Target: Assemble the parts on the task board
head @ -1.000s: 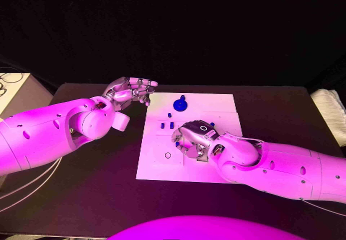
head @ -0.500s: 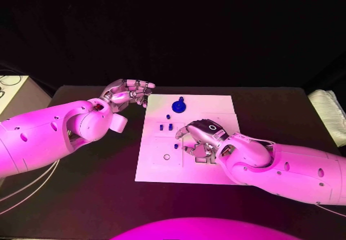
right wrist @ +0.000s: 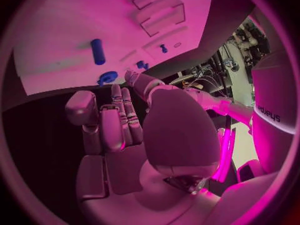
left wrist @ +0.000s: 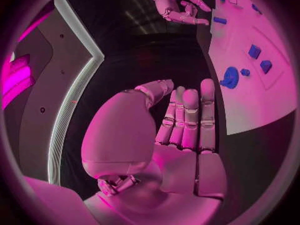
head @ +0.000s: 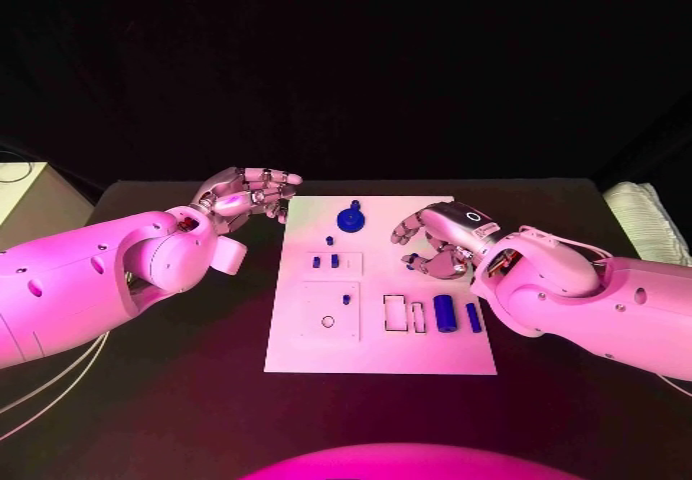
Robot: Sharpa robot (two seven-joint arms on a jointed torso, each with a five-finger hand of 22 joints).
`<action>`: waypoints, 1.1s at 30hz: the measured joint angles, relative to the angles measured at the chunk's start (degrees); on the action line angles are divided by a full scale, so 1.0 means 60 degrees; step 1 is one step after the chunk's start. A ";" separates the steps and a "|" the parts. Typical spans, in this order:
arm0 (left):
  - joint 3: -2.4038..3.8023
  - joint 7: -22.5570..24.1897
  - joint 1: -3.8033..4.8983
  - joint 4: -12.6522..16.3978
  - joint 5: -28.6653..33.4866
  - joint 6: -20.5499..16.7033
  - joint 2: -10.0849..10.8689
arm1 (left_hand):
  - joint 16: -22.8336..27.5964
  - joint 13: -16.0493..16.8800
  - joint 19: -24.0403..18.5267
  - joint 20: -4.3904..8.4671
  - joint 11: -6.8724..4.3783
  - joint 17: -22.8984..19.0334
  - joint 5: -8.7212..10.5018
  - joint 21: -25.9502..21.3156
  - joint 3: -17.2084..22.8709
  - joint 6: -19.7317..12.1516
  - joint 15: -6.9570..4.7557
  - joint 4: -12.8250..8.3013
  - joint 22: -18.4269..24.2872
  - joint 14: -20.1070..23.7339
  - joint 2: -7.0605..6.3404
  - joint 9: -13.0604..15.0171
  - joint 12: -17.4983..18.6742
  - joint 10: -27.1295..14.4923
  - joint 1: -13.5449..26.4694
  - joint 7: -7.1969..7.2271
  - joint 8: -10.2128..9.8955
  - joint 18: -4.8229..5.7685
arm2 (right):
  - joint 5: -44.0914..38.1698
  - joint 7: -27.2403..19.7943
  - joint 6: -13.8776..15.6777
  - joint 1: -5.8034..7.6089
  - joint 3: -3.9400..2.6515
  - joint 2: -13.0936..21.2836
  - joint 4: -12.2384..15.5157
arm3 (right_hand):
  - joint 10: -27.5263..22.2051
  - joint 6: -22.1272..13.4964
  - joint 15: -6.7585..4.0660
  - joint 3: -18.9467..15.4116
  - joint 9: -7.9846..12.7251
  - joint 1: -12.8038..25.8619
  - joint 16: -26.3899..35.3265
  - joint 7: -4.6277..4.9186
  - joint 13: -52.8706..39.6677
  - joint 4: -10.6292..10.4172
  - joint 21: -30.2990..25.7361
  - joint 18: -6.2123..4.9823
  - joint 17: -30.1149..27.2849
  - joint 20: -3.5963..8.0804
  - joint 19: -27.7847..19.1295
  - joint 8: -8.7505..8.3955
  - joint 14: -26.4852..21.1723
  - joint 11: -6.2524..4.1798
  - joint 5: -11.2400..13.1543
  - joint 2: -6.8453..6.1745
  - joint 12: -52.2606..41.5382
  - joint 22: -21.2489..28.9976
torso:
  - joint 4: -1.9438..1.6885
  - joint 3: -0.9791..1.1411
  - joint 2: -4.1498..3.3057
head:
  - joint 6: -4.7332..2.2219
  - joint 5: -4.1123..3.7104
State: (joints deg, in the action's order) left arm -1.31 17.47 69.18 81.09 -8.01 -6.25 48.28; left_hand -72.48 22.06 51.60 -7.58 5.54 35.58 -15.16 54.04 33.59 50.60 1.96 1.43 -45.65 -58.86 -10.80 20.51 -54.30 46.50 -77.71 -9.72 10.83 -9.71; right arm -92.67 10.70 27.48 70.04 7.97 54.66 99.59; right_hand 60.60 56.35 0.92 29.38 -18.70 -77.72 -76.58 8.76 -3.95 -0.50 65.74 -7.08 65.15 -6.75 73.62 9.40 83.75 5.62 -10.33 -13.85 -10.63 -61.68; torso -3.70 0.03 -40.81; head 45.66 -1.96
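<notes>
My left hand [head: 257, 190] hovers over the dark bench [head: 173, 380] just beside the far left corner of the task board [head: 378, 350], its fingers [left wrist: 190, 112] loosely curled side by side and holding nothing. On the board, a blue gear-like part [head: 351, 215] sits near the far edge, with a tiny blue part [head: 329, 240] by it and two small blue parts [head: 326, 261] a little nearer. Toward the right, a blue cylinder [head: 446, 313] and a thinner blue bar [head: 473, 317] lie side by side next to pale slots. My right hand [head: 440, 238] hangs above the board's far right part, fingers [right wrist: 119, 117] bent inward, empty.
</notes>
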 measured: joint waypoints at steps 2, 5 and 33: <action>0.0000 0.0000 -0.0001 0.0000 -0.0003 0.0006 -0.0003 | 0.0000 0.0000 0.0000 0.0000 0.0000 0.0000 0.0000 0.0000 0.0000 0.0000 0.0000 0.0000 0.0000 0.0000 0.0000 0.0000 0.0000 0.0000 0.0000 0.0000 0.0000 0.0000 | 0.0093 0.0013 -0.0208 0.0067 0.0000 0.0052 -0.0136 | 0.0000 0.0000 0.0000 0.0023 0.0008 0.0023 0.0000 0.0000 0.0011 -0.0023 0.0000 0.0000 0.0019 0.0014 0.0013 0.0000 0.0000 0.0000 0.0000 -0.0023 0.0000 -0.0031 | -0.0005 0.0000 0.0000 | -0.0012 -0.0014; 0.0000 0.0000 -0.0003 0.0000 -0.0006 0.0021 -0.0011 | 0.0000 0.0000 0.0000 0.0000 0.0000 0.0000 0.0000 0.0000 0.0000 0.0000 0.0000 0.0000 0.0000 0.0000 0.0000 0.0000 0.0000 0.0000 0.0000 0.0000 0.0000 -0.0001 | 0.0185 0.0032 -0.0519 0.0114 0.0006 0.0063 -0.0276 | 0.0000 0.0000 0.0000 0.0023 0.0008 0.0058 -0.0130 0.0000 0.0019 -0.0023 0.0161 0.0001 0.0147 0.0014 0.0148 0.0000 0.0000 0.0000 0.0099 -0.0058 0.0000 -0.0200 | -0.0016 0.0000 -0.0005 | -0.0022 -0.0034; -0.0002 -0.0034 -0.0012 -0.0013 -0.0055 0.0105 0.0009 | 0.0000 -0.0008 0.0000 0.0000 0.0000 -0.0008 0.0000 0.0000 -0.0027 0.0000 0.0000 0.0028 0.0008 0.0000 0.0038 0.0000 0.0000 0.0000 0.0038 0.0000 0.0000 0.0000 | 0.0098 0.0416 -0.1829 0.0063 0.0063 -0.0455 -0.0929 | 0.0783 0.0544 -0.0092 0.0301 -0.0141 0.0050 -0.0297 -0.0104 -0.0057 -0.0381 0.0415 0.0151 0.0317 0.0082 0.0388 0.0096 0.0046 -0.0141 0.0266 -0.0037 -0.0159 -0.0576 | -0.0031 0.0000 -0.0019 | 0.0016 -0.0068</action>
State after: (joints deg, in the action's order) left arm -1.32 17.26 69.11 81.01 -8.34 -5.62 48.33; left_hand -72.49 22.01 51.60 -7.58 5.54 35.53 -15.16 54.04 33.43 50.60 1.96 1.59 -45.61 -58.86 -10.57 20.51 -54.30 46.50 -77.48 -9.72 10.83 -9.71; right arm -92.09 13.19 16.50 70.42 8.35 51.93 94.01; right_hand 65.30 59.62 0.36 31.19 -19.55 -77.42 -78.37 8.14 -4.30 -2.79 68.23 -6.17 67.05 -6.26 75.95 9.98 84.03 4.77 -8.74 -14.07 -11.59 -65.13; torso -3.88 0.03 -40.93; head 45.75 -2.37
